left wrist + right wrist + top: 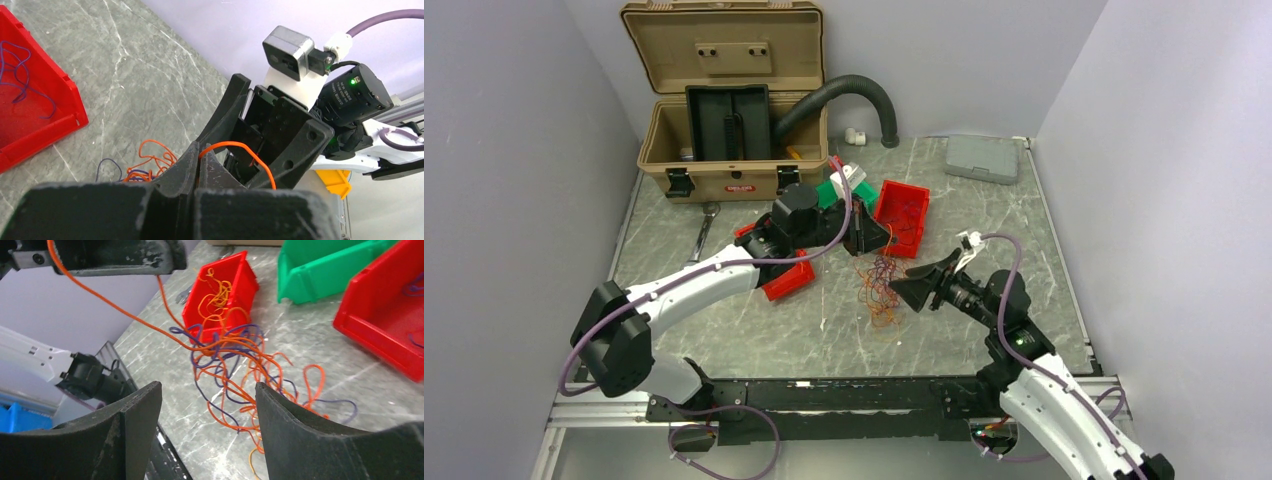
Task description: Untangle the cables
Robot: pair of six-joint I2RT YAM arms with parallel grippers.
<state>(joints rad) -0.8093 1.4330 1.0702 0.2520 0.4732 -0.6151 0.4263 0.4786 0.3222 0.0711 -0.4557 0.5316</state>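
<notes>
Three pale walls (pixel 514 150) enclose a grey marbled table (pixel 984 330) strewn with cables (pixel 881 285)

Two red bins (pixel 906 200) (pixel 789 283) and one green bin (pixel 828 192) are sitting mid-frame, one tan toolbox (pixel 724 182) upper left, one grey case (pixel 981 158) upper right, one cable tangle (pixel 880 287) lying centre.

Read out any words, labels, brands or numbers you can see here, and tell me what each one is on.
Nothing can be read with certainty.
Small red label on the front of the tan plastic toolbox: white lettering, too small to read.
White print on the right arm's black motor housing: too blurred to read.
</notes>
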